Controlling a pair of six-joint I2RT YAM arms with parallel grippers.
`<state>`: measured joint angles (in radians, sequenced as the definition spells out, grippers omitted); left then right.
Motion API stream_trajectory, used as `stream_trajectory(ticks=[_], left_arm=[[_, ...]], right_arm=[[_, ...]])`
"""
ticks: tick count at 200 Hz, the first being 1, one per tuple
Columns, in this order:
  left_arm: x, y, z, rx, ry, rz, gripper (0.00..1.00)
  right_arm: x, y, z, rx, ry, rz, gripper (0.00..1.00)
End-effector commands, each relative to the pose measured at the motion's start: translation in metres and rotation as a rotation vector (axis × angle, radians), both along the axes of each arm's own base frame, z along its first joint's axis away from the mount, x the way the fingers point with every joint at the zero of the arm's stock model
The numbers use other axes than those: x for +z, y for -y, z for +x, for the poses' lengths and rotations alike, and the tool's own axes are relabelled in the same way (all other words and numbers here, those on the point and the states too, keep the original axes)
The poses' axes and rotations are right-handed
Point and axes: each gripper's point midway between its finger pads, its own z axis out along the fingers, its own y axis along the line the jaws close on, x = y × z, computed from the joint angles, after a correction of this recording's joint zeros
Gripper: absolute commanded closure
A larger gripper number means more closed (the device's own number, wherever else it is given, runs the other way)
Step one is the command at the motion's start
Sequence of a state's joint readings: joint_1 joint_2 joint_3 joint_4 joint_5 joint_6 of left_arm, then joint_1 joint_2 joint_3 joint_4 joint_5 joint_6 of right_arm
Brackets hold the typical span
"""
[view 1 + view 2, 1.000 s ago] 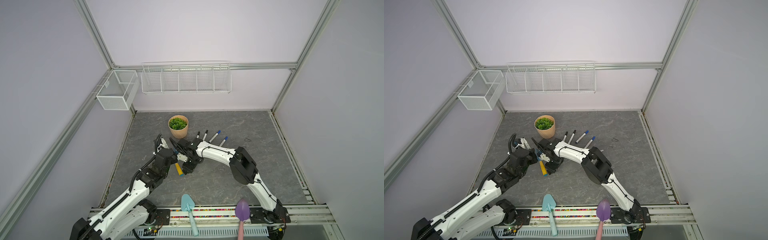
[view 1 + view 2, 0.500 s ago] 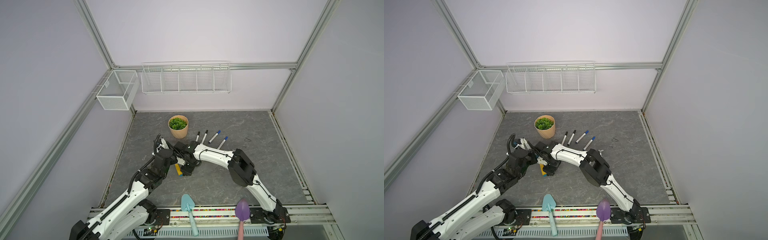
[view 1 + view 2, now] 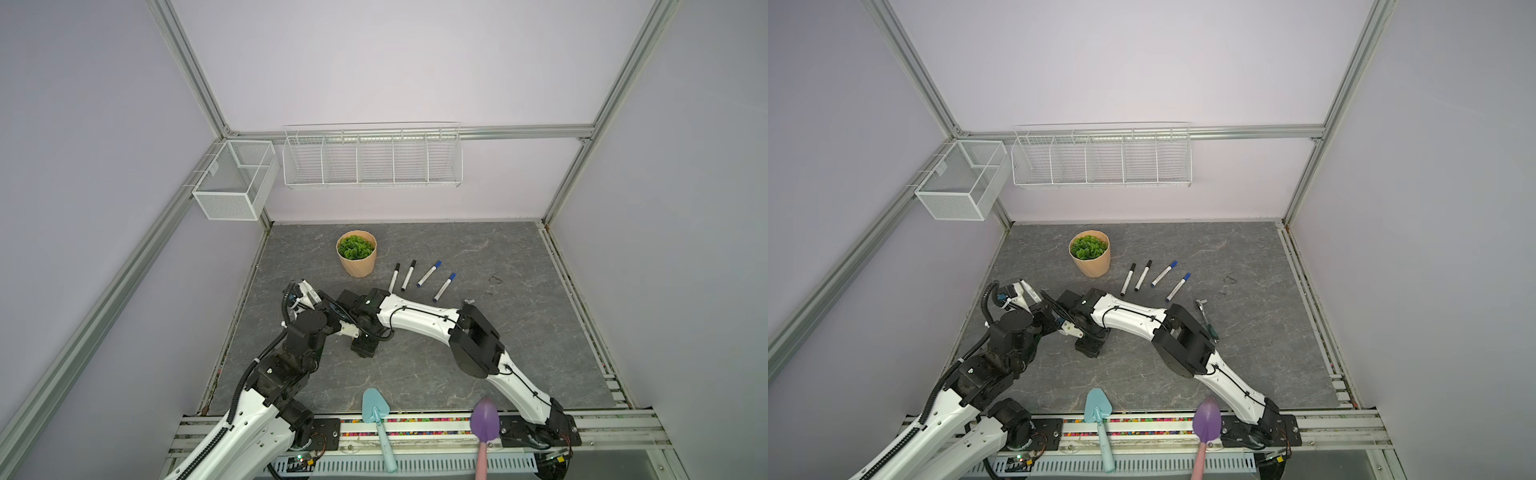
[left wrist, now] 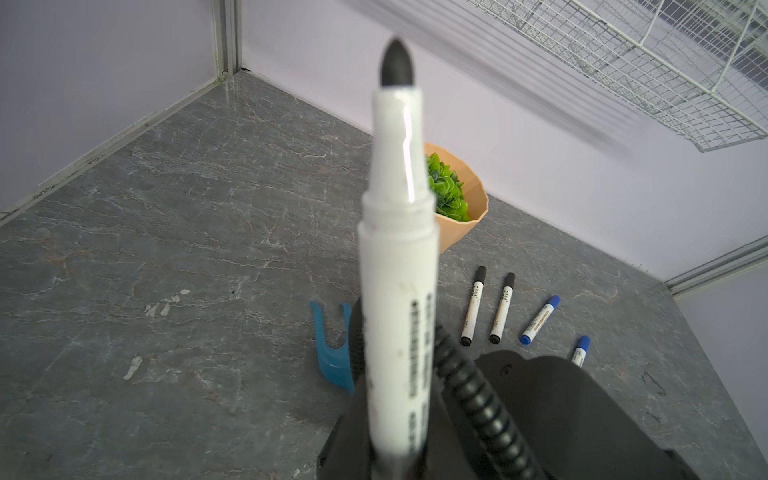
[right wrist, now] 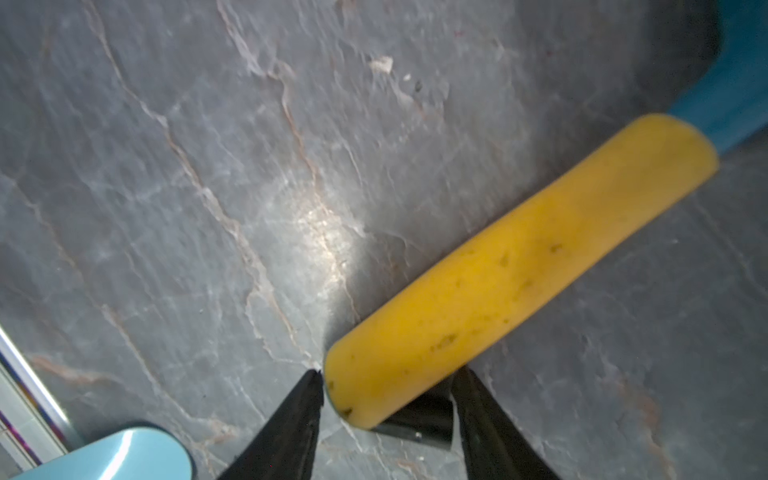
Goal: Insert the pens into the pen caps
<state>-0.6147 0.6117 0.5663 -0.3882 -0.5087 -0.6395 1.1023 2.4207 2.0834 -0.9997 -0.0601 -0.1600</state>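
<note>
- Two end effectors in shot. Can anyone make out what each one's got?

- Yep. Left end effector (image 4: 395, 461) is clamped tight on an uncapped pen (image 4: 397, 270). It grips the lower barrel, so the black tip sticks straight out past the fingers, held up off the worktop (image 3: 540, 324). Right end effector (image 5: 389, 372) points down at the worktop with its fingers (image 5: 291, 428) partway apart. The end of a yellow handle (image 5: 519, 266) sits between them, plus a dark glossy piece (image 5: 415, 424) tucked against one finger. Honestly can't tell if it's pinching either one, or what that dark bit even is, it's too blurry. The handle's far end runs into a blue part (image 5: 739, 104).

- How are the two placed?

- In both top views the left one sits close by, at about 10 o'clock from the right end effector (image 3: 365, 352).

- And the rest of the pens?

- Four are lying capped on the worktop at roughly 1 o'clock from the right end effector, side by side and not touching. That's two black-capped pens (image 3: 394, 278) (image 3: 408, 275), then two blue-capped pens (image 3: 429, 274) (image 3: 444, 287). A plant pot (image 3: 356, 266) is at 12 o'clock, just beside the black-capped pair. A ratchet (image 3: 1206, 318) pokes out from behind the right arm's elbow at around 3 o'clock. By the front rail there's a teal scoop (image 3: 375, 409) at 6 o'clock and a purple scoop (image 3: 484, 417) at 4 o'clock.
</note>
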Motion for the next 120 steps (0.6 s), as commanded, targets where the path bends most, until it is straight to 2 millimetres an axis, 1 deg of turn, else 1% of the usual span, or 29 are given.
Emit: stream_trajectory(ticks=[1,26,52,69,88,97,104,120], left_arm=[[-0.011,-0.01,-0.005,0.037,-0.031,0.015,1.0],[-0.011,-0.009,-0.005,0.028,-0.031,0.024,1.0],[-0.01,-0.007,-0.003,0.018,-0.027,0.032,1.0],[-0.011,-0.005,-0.002,0.012,-0.032,0.038,1.0],[-0.012,0.001,0.002,-0.009,-0.036,0.04,1.0],[-0.013,0.005,0.004,-0.029,-0.033,0.041,1.0],[-0.013,0.011,0.006,-0.057,-0.027,0.045,1.0],[-0.014,0.024,0.01,-0.114,-0.007,0.039,1.0]], right_arm=[[-0.025,0.023,0.003,0.051,0.032,-0.12,0.46],[-0.035,0.041,0.005,0.06,0.065,-0.184,0.49],[-0.034,0.052,0.008,0.038,0.092,-0.203,0.55],[-0.032,0.059,0.013,-0.011,0.094,-0.197,0.61],[-0.024,0.071,0.024,-0.129,0.058,-0.174,0.66],[-0.02,0.081,0.029,-0.201,0.035,-0.164,0.66],[-0.014,0.084,0.039,-0.262,0.036,-0.124,0.66],[-0.003,0.106,0.055,-0.411,0.016,-0.089,0.66]])
